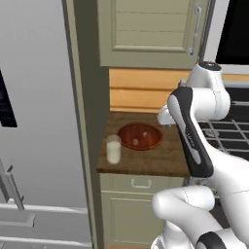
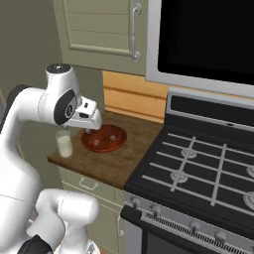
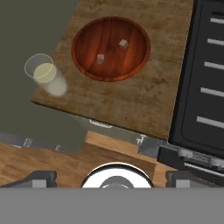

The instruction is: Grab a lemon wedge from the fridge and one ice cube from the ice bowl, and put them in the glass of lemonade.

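Hand view: ice bowl (image 3: 110, 49) round, reddish-brown, two pale cubes inside.

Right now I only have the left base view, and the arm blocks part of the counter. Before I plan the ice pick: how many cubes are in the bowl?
Observer: Two. In the hand view, one ice cube and a second ice cube lie apart in the ice bowl.
Operator: Is the end effector open?
Observer: Yes. The right base view shows the end effector above the bowl's edge, on the side of the glass of lemonade. The hand view shows its fingertips wide apart with nothing between them.
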